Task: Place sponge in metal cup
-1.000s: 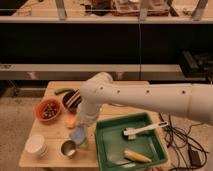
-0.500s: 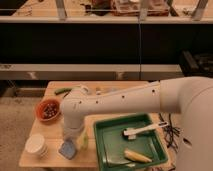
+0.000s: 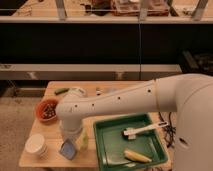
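Observation:
The blue sponge sits tilted near the front left of the wooden table, at the spot where the metal cup stood a second ago. The metal cup is hidden by the sponge and the arm, so I cannot tell whether the sponge rests in it. My gripper hangs from the white arm, just above and to the right of the sponge. The arm reaches in from the right across the table.
A white cup stands left of the sponge. A red bowl of food is behind it. A green tray on the right holds a white brush and a yellow item. A green vegetable lies at the back left.
The arm has swung left and down over the table's front left. The sponge has come down with it to the cup's spot, and the cup is now covered.

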Robot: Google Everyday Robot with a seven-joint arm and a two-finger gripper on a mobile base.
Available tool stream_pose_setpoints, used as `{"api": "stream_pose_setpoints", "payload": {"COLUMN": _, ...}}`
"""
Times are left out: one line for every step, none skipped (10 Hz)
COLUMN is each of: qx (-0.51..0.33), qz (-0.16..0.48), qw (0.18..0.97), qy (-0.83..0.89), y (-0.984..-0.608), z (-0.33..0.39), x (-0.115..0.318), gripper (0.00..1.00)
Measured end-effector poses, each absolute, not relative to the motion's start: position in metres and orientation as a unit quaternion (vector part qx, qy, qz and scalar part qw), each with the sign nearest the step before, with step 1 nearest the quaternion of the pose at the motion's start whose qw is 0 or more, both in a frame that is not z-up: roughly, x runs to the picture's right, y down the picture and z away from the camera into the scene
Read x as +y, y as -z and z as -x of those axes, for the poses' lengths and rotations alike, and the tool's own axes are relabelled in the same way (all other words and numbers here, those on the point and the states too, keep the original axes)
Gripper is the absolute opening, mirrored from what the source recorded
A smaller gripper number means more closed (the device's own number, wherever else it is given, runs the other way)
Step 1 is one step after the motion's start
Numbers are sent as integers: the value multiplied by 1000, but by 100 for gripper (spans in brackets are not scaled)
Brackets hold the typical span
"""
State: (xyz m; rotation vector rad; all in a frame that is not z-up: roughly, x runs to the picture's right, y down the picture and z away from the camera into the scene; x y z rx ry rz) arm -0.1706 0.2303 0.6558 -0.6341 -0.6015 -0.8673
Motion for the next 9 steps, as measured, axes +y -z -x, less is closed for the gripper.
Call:
{"api": "stream_pose_setpoints", "payload": {"qx": -281, "qz": 300, "qw": 815, "qy": 408, "y": -657, "z": 173, "x": 232, "gripper": 21}}
{"api": "stream_pose_setpoints", "payload": {"qx": -281, "qz": 302, "qw": 814, "qy": 410, "y": -657, "z": 176, "x": 233, "gripper": 32}}
{"api": "stream_pose_setpoints", "payload": {"qx": -278, "qz": 302, "qw": 814, "qy": 410, "y": -658, "z": 177, "x": 232, "gripper": 42}}
{"api": "stream_pose_setpoints", "payload": {"qx": -276, "qz": 302, "qw": 815, "qy": 410, "y": -659, "z": 178, "x": 232, "gripper": 50}}
{"api": "stream_pose_setpoints", "payload": {"qx": -271, "qz": 300, "qw": 817, "qy": 411, "y": -660, "z": 178, "x": 232, "gripper": 62}}
{"api": "stream_pose_setpoints", "payload": {"qx": -269, "qz": 300, "qw": 817, "qy": 412, "y": -661, "z": 180, "x": 232, "gripper": 72}}
{"api": "stream_pose_setpoints", "payload": {"qx": -269, "qz": 301, "qw": 817, "qy": 412, "y": -661, "z": 182, "x": 233, "gripper": 78}}
{"api": "stream_pose_setpoints", "payload": {"qx": -270, "qz": 300, "qw": 817, "qy": 411, "y": -662, "z": 182, "x": 232, "gripper": 80}}
{"api": "stream_pose_setpoints", "payload": {"qx": -272, "qz": 302, "qw": 818, "qy": 407, "y": -663, "z": 183, "x": 231, "gripper": 80}}
